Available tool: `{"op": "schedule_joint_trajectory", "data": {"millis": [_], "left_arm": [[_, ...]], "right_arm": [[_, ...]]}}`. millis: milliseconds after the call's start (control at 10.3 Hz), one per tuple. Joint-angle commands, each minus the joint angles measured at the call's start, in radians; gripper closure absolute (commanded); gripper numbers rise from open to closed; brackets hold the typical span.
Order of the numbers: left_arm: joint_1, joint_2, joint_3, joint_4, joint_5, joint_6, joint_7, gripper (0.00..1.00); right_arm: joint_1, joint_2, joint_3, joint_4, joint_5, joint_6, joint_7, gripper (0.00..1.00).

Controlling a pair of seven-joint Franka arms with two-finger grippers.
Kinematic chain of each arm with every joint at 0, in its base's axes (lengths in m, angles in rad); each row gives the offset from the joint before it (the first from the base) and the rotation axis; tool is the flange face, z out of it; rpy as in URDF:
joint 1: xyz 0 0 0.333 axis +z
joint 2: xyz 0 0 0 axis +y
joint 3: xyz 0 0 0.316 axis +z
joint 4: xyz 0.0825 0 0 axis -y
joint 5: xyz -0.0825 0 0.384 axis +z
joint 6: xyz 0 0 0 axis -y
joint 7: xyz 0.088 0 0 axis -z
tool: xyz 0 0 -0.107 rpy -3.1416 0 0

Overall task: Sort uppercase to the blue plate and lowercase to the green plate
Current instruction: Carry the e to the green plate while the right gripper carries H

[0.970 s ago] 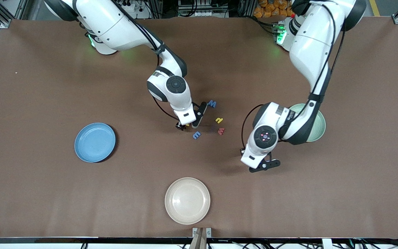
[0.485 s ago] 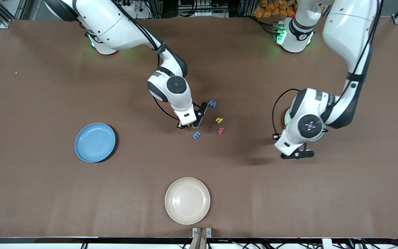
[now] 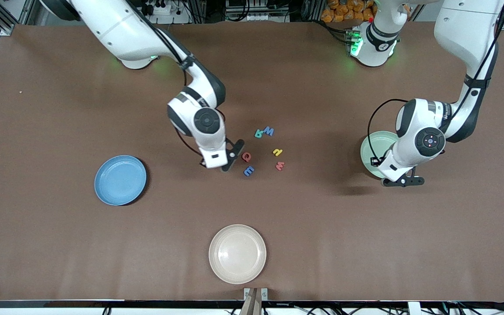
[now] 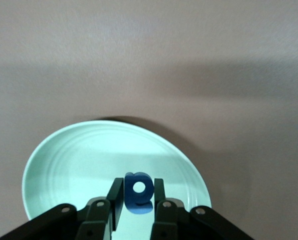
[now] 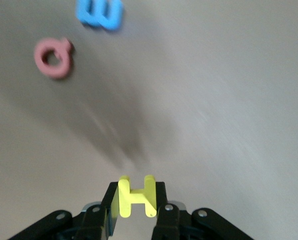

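Observation:
My left gripper (image 4: 138, 186) is shut on the blue rounded lowercase letter (image 4: 139, 192) and hangs over the green plate (image 4: 64, 165), above the plate's (image 3: 375, 146) near rim, where the gripper (image 3: 403, 181) shows in the front view. My right gripper (image 5: 136, 187) is shut on the yellow H (image 5: 135, 199), just above the table beside the letter cluster (image 3: 225, 165). The red Q (image 3: 246, 156), teal R (image 3: 258, 133) and blue W (image 3: 269, 131) lie on the table. So do the yellow lowercase (image 3: 278, 152), red lowercase (image 3: 280, 166) and light-blue three-pronged letter (image 3: 249, 170). The blue plate (image 3: 120, 180) holds nothing.
A cream plate (image 3: 237, 253) sits near the table's front edge, nearer the front camera than the letters. The red Q (image 5: 53, 57) and the light-blue letter (image 5: 100, 12) lie close to the right gripper.
The left arm swung from the table's middle to over the green plate with the blue letter. The right gripper shut on the yellow H and drew away toward the blue plate, uncovering the Q and R.

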Motion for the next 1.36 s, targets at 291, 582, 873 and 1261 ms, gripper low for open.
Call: {"op": "schedule_joint_trajectory", "data": {"millis": [291,582,873,1261], "left_arm": [[-0.022,-0.041,-0.067,-0.021,0.004,0.019,-0.072,0.11],[-0.058,-0.025,-0.208,0.07,0.004,0.034,-0.159,0.13],[-0.098,0.004,-0.338,0.087,0.125,0.106,-0.141,0.17],[-0.123,0.09,-0.36,0.085,0.23,0.288,-0.101,0.23]], "right_arm": [[-0.287,-0.192,-0.027,-0.037,0.058,-0.31,-0.105,1.0],[-0.402,-0.167,-0.096,-0.053,0.052,-0.296,-0.108,1.0],[-0.448,-0.131,-0.131,-0.072,0.052,-0.203,-0.096,1.0],[-0.444,-0.095,-0.139,-0.074,0.063,-0.097,-0.046,0.69]]}}
